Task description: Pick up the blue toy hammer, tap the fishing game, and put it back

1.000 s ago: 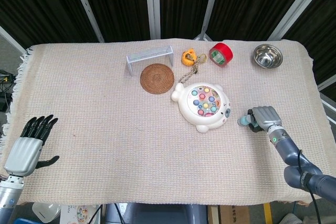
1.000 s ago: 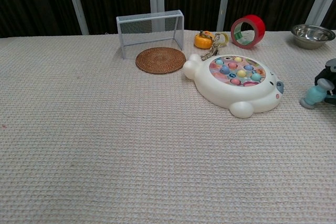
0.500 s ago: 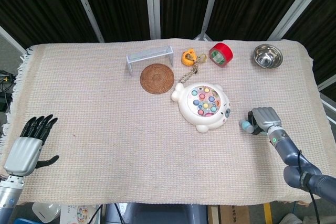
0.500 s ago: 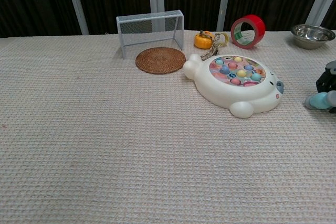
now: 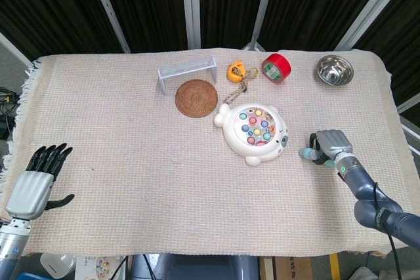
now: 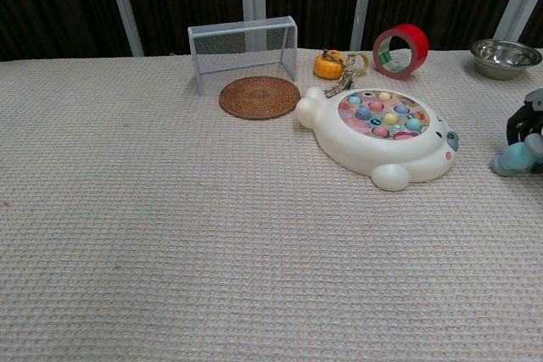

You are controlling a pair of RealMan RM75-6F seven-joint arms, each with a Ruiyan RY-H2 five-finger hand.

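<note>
Now my right robot hand [image 5: 330, 145] is curled around the blue toy hammer [image 6: 516, 158], whose pale head pokes out on the side facing the fishing game [image 5: 255, 132]. I hold it low, at or just above the worktop [image 5: 131, 162], well apart from the game, which I judge suits setting it back down rather than striking. Whether the head touches the cloth I cannot tell. Compared with a second ago, the hammer head sits at about the same place in the chest view, and my hand has drawn slightly away from the game. My left robot hand [image 5: 36, 185] lies spread and empty at the near corner, unchanged, far from everything.
</note>
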